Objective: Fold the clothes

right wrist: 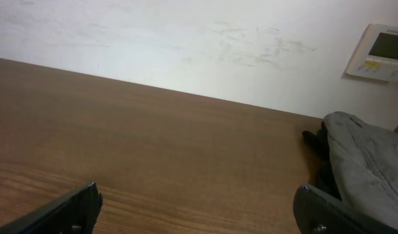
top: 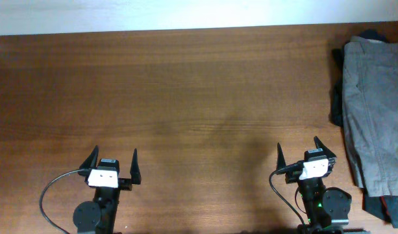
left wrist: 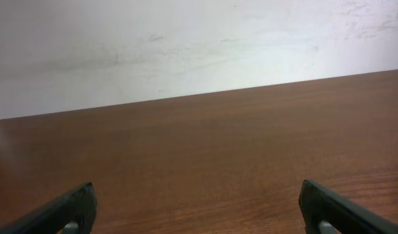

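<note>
The clothes lie in a pile at the table's right edge: olive-grey shorts (top: 375, 107) on top of dark navy garments (top: 337, 107). The pile also shows in the right wrist view (right wrist: 367, 162), at the right. My left gripper (top: 114, 158) is open and empty at the front left, far from the pile; its two fingers frame bare wood in the left wrist view (left wrist: 197, 195). My right gripper (top: 297, 151) is open and empty at the front right, just left of the pile; in the right wrist view (right wrist: 197, 195) its right finger is next to the dark cloth.
The brown wooden table (top: 186, 97) spans the view. A white wall (left wrist: 186, 45) runs behind the far edge. A white wall control panel (right wrist: 379, 52) hangs at the right. More dark cloth (top: 387, 208) lies at the front right corner.
</note>
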